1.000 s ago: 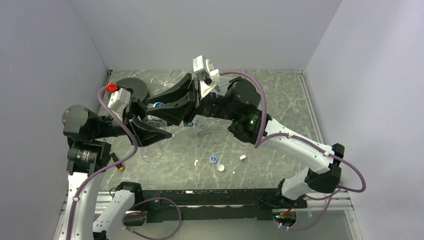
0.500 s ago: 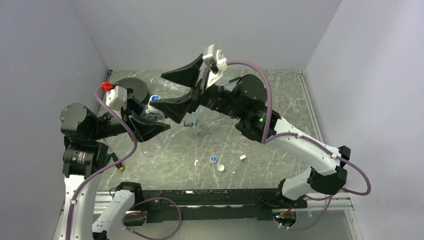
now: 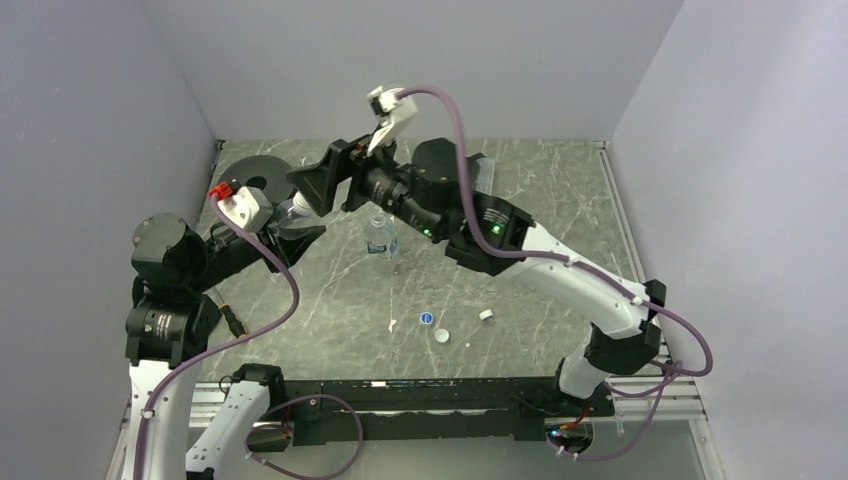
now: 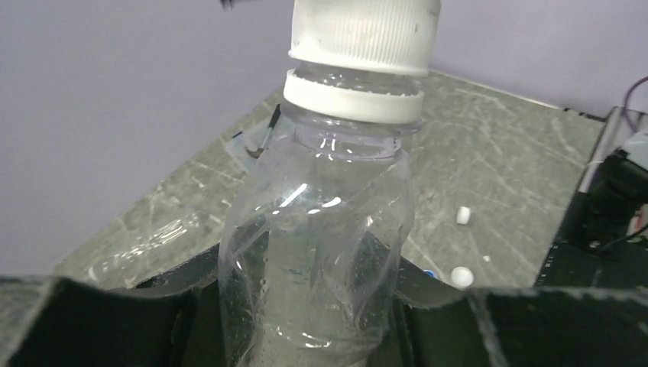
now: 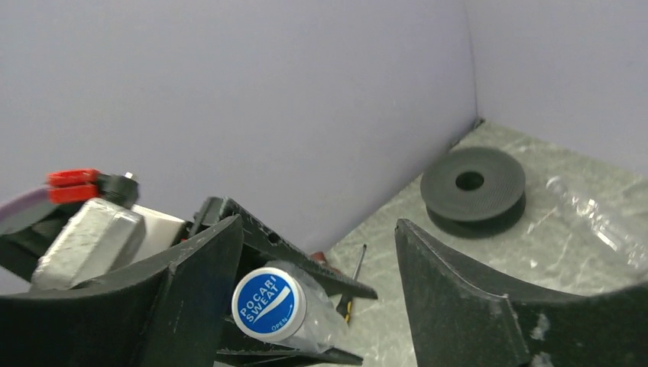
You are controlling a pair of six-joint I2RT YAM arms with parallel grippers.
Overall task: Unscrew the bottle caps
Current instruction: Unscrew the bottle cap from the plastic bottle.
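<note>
A clear bottle (image 4: 317,252) is clamped between the fingers of the left gripper (image 4: 309,306), and its thin wall is buckled inward where it is pinched. Its white cap (image 4: 359,30) is seated on the neck above those fingers, with the collar ring just under it. The right gripper (image 5: 317,245) is held over that cap with its fingers (image 5: 458,306) spread wide — nothing is gripped. From the right wrist the cap's blue top, printed POCARI SWEAT, is seen between the two fingers, just beside one and well clear of the other. Beyond them a black disc (image 5: 474,183) and a second bottle (image 5: 596,222), lying flat, are seen. Nearer the arm bases than both grippers, a small labelled bottle (image 3: 381,237) is stood upright and three loose caps (image 3: 442,336) are scattered on the table (image 3: 560,200).
</note>
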